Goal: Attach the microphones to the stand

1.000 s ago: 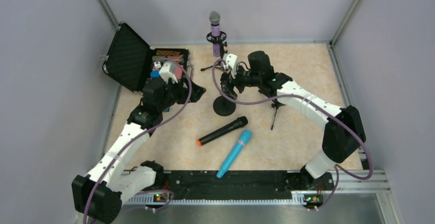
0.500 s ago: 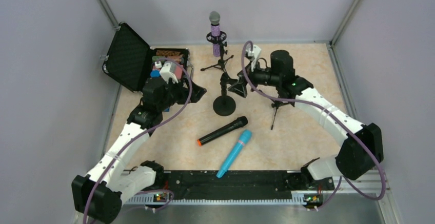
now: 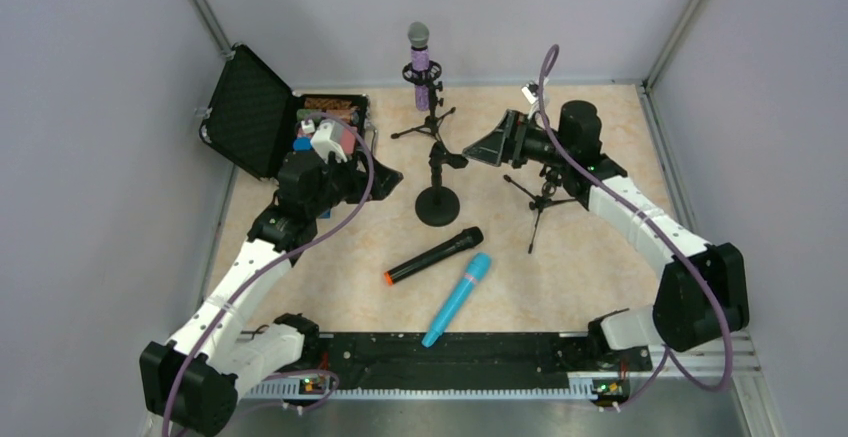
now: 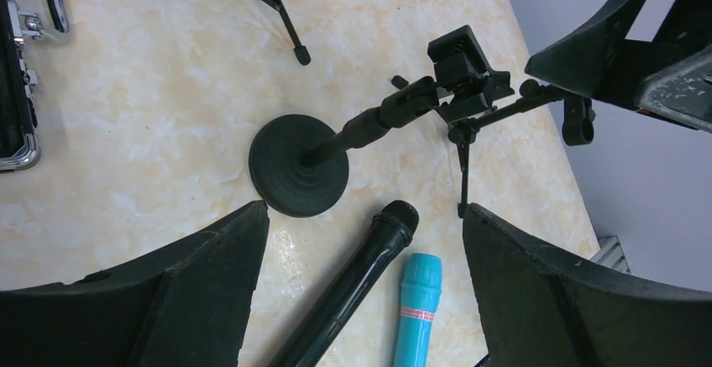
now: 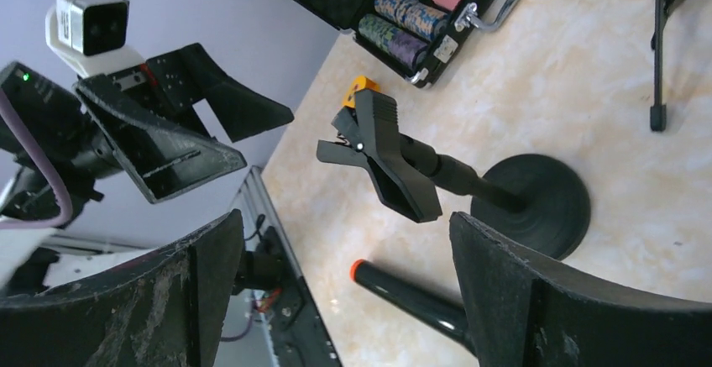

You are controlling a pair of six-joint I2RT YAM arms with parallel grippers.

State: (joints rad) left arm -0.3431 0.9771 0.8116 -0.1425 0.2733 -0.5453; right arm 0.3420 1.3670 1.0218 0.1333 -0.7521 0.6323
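Note:
The glittery purple microphone (image 3: 419,57) stands upright in a tripod stand at the back. The black microphone with an orange end (image 3: 433,255) and the light blue microphone (image 3: 457,298) lie side by side on the table; both show in the left wrist view (image 4: 361,275) (image 4: 417,308). A round-base stand (image 3: 438,204) with an empty clip (image 3: 444,158) stands just behind them. My left gripper (image 3: 385,179) is open and empty to the left of that stand. My right gripper (image 3: 490,144) is open and empty, raised to the right of the clip (image 5: 386,153).
An open black case (image 3: 260,112) with poker chips sits at the back left. A second small tripod stand (image 3: 541,200) with no microphone stands under my right arm. The black arm rail (image 3: 430,357) runs along the near edge. Grey walls enclose the table.
My right gripper has drawn back to the right and away from the round-base stand's clip, staying empty. The left arm and the microphones have not moved.

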